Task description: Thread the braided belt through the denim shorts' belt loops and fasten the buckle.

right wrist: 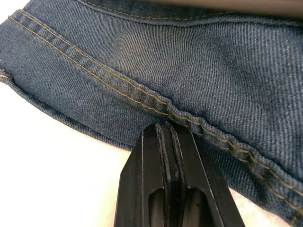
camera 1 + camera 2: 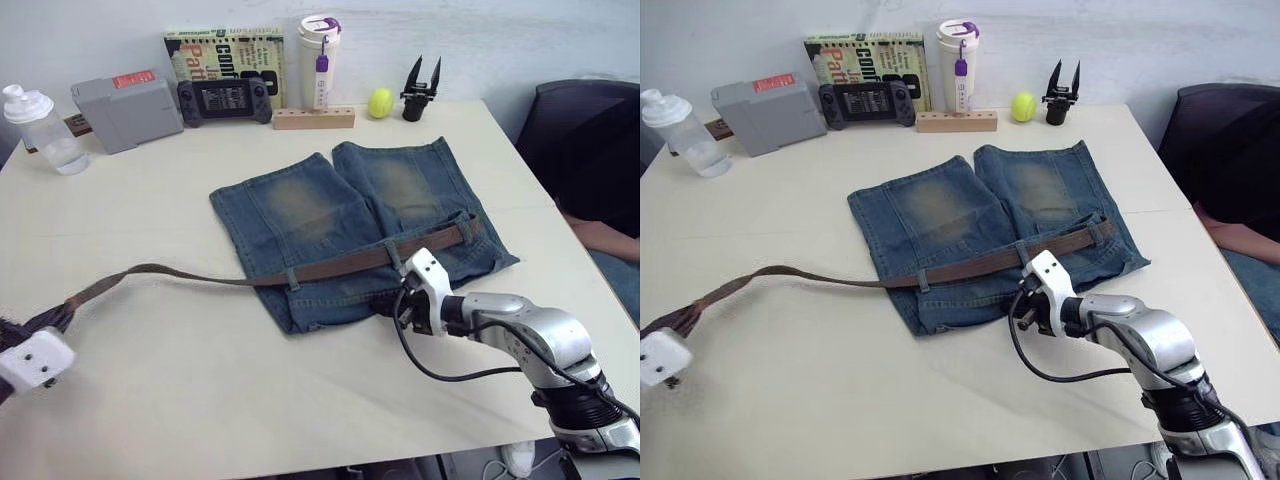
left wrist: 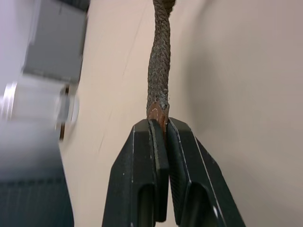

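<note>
The denim shorts lie flat mid-table, waistband toward me. The braided belt runs along the waistband under three belt loops, and its long free part trails left across the table. My left gripper is shut on the belt's tan leather tip, near the table's left front edge. My right gripper is shut, its tips pinching the denim by the stitched seam of the waistband's near edge. The belt's right end sinks into a denim fold; the buckle is hidden there.
Along the back edge stand a clear bottle, a grey box, a game console, a book, a white tumbler, a wooden block, a yellow ball and a black spare gripper. A person's arm shows at the right.
</note>
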Controlling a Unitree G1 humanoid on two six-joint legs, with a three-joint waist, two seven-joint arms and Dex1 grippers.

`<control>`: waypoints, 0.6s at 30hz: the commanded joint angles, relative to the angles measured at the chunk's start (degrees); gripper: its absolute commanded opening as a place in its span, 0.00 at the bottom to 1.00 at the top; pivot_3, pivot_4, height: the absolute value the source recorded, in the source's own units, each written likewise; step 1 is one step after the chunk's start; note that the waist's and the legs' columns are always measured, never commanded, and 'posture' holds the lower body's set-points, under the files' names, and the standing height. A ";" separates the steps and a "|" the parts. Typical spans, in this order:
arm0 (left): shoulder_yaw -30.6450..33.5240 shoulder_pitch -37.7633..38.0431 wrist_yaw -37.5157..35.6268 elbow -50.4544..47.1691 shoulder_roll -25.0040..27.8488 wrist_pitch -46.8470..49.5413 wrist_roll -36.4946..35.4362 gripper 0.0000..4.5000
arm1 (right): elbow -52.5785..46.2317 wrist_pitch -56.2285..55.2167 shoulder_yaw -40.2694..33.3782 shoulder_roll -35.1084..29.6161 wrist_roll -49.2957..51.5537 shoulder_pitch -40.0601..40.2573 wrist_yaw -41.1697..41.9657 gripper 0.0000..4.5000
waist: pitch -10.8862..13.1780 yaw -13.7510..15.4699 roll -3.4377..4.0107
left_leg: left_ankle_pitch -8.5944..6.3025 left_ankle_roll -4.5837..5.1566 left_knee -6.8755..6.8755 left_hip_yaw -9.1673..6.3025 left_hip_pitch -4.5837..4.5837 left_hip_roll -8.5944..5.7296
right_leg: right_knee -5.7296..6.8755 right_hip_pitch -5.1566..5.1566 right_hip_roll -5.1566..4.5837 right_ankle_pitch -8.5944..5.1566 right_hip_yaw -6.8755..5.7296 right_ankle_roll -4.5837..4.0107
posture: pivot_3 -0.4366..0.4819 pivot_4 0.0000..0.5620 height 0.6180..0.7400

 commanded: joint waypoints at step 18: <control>-0.93 -3.66 -21.17 -10.26 -2.58 16.30 -35.15 0.97 | 2.58 -2.37 -3.70 -2.28 0.30 -3.69 7.65 0.00 | -0.16 0.13 -0.25 | 0.08 -0.26 -0.22 -0.04 -0.02 -0.04 | -0.08 -0.03 -0.04 -0.04 -0.07 -0.18 | 0.48 0.27 0.75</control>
